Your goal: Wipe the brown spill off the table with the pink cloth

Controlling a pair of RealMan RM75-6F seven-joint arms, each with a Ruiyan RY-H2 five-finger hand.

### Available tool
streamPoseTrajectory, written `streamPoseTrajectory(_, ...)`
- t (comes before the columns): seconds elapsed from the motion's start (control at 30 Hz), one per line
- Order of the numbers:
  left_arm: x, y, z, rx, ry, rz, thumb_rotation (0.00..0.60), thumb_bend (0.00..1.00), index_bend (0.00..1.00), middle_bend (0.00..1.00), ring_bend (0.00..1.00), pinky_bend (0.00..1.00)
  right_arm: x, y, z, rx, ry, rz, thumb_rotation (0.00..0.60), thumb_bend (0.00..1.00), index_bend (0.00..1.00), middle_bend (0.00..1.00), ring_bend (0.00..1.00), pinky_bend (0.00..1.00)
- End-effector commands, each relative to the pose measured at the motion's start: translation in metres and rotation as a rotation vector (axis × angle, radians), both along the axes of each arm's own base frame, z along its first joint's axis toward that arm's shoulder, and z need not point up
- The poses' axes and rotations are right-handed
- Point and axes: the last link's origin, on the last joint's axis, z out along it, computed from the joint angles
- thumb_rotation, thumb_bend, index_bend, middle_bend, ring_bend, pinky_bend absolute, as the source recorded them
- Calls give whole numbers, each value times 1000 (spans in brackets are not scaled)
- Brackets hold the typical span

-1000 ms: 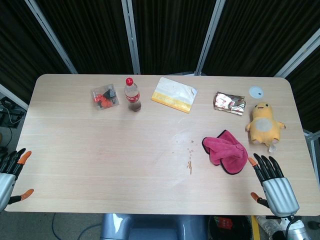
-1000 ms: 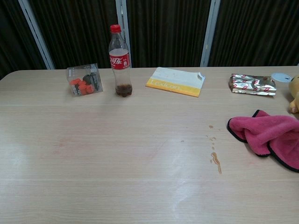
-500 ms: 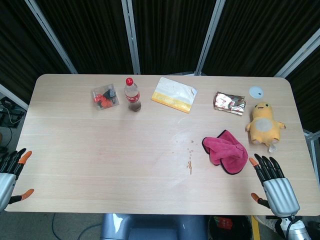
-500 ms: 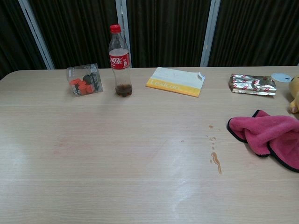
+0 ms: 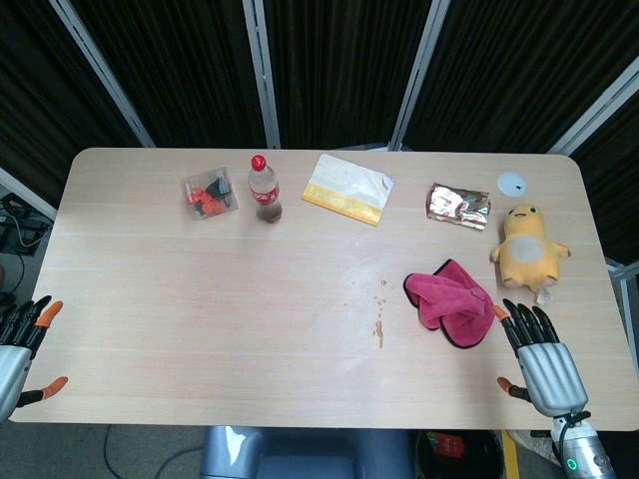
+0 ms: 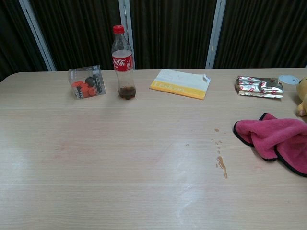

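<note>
The pink cloth (image 5: 448, 302) (image 6: 277, 139) lies crumpled on the table's right side, with a dark edge trim. Left of it a small brown spill (image 5: 378, 334) (image 6: 222, 166) streaks the wood, with a few droplets above it. My right hand (image 5: 538, 362) hovers at the table's near right edge, just below and right of the cloth, fingers spread and holding nothing. At the near left corner my left hand (image 5: 20, 344) is also open and empty. Neither hand shows in the chest view.
Along the far side stand a clear box of orange pieces (image 5: 209, 194), a cola bottle (image 5: 265, 189), a yellow-white packet (image 5: 346, 188), a foil pouch (image 5: 458, 206) and a white lid (image 5: 511, 183). A yellow plush duck (image 5: 525, 246) sits right of the cloth.
My right hand has moved slightly forward and left, toward the cloth. The left hand and all objects stay where they were.
</note>
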Motion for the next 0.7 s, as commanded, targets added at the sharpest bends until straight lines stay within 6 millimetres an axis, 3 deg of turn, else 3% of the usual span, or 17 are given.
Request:
streamPoseTrajectory(0.03,0,0,0,-1,-2,7,600,0,0,0,0,0,10,-25,-14,14,11,-21,600,0,37,0,0,51)
streamPoseTrajectory(0.43,-3,2,-2,-17,-20,36,600,0,0,0,0,0,11,-79,-66,21,40,-150,600,0,110,35,0,74)
streamPoseTrajectory(0.7,-2,3,-3,-28,-21,40,600,0,0,0,0,0,5,-98,-81,-4,57,-198,600,0,142,81,0,110)
